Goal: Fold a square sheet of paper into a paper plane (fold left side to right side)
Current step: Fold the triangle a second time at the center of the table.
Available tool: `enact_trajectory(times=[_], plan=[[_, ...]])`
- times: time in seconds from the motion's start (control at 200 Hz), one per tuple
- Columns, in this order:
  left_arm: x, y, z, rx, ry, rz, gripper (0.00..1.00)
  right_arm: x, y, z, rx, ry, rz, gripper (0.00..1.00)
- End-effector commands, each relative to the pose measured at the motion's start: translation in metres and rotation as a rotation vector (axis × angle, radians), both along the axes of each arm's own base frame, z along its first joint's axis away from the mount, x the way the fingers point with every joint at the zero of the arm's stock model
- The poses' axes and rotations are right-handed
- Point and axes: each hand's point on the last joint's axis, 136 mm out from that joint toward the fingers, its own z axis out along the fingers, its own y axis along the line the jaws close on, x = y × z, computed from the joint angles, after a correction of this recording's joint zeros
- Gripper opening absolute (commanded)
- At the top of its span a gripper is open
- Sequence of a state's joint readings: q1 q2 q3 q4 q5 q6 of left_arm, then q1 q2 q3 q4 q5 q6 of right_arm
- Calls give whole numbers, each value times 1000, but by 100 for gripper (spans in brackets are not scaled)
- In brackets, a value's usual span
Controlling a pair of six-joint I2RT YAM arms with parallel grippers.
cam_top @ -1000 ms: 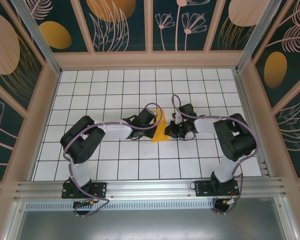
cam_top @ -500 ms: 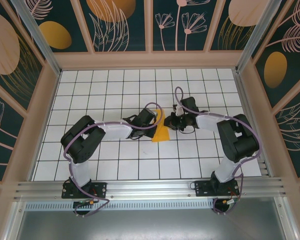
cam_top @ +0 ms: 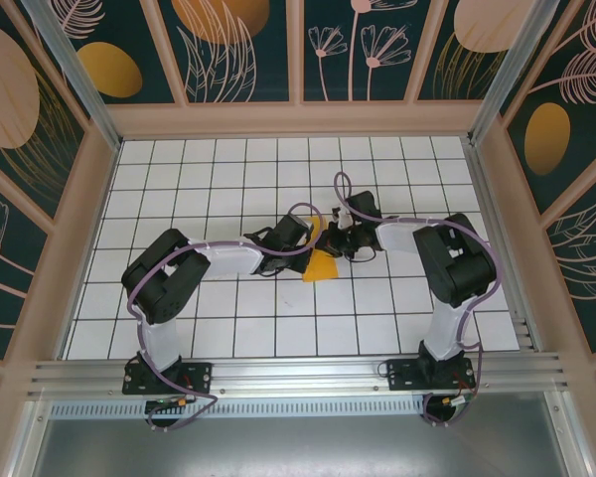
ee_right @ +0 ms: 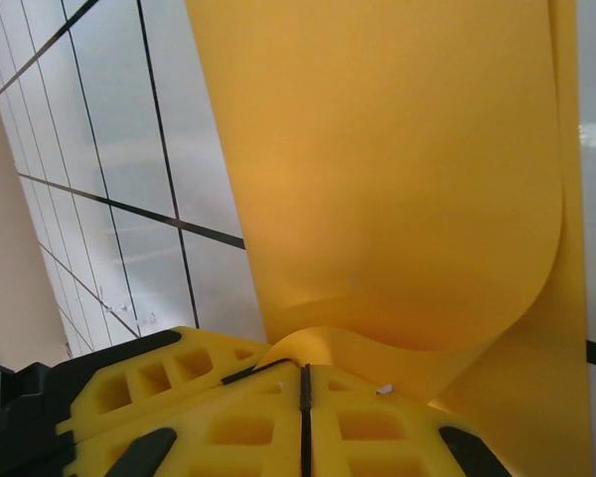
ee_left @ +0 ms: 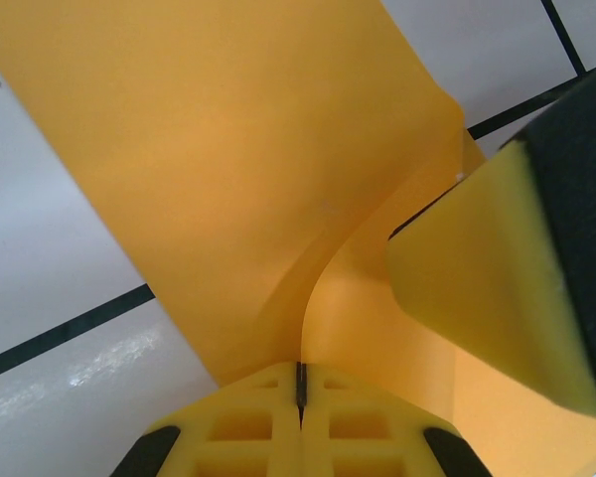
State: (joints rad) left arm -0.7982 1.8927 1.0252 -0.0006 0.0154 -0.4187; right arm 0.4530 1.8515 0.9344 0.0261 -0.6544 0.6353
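Shifting toward the table's (cam_top: 179,169) far edge, the right gripper (ee_right: 303,388) carried its pinched paper (cam_top: 321,268) leftward, the left gripper (ee_left: 299,383) staying clamped on it, likely advancing the fold.

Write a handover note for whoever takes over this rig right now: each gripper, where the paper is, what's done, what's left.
Left gripper: jaws shut on the thin bright orange paper sheet.
Right gripper: jaws shut on the same sheet, close beside the left.
Paper: mid-table, bowed over in a soft curve between the grippers, its near end on the white tiled table.
Done: sheet gripped and bent over; no flat crease seen.
To do: probably lay the layers together, press the crease, then the remaining plane folds.
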Motion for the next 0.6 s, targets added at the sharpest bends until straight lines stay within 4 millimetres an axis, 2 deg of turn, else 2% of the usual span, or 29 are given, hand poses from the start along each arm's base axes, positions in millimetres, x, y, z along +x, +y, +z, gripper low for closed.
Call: enact_trajectory(times=[0.0, 0.46, 0.596], plan=[[-6, 6, -18, 46, 44, -16, 0, 4, 2, -1, -18, -10, 6, 11], [-3, 6, -16, 50, 35, -12, 0, -5, -17, -30, -153, 33, 6, 10], [-1, 6, -11, 46, 22, -5, 3, -10, -23, -37, -176, 43, -3, 10]])
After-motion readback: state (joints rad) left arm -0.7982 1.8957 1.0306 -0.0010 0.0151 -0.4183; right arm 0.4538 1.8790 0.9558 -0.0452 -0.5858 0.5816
